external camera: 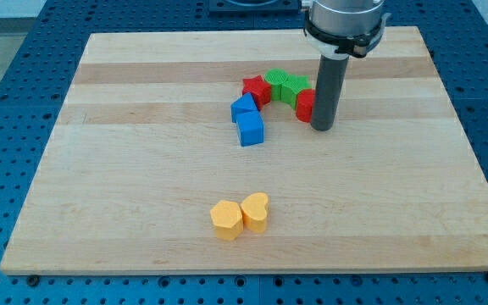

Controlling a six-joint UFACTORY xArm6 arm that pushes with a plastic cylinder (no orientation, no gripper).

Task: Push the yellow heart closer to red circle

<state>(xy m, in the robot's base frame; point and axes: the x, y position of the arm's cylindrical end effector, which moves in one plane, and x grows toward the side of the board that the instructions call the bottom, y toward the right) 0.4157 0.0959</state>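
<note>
A: What's on the desk (pixel 142 169), going left to right?

B: A yellow hexagon (pixel 226 219) touching the yellow heart (pixel 256 212), both near six o'clock. Further up, around one o'clock, an arc of touching blocks: two blue blocks (pixel 247 120), a red star (pixel 256 88), two green blocks (pixel 286 87), then the red circle (pixel 305 105).

A: Why does that matter?

B: The heart sits well apart from the circle, so I judge the push not yet begun.

A: And the arm?

B: The rod stands upright, my tip (pixel 322 127) touching or just beside the circle at its three o'clock side, far from the heart.

A: The pincer?

B: None fitted; nothing is held.
</note>
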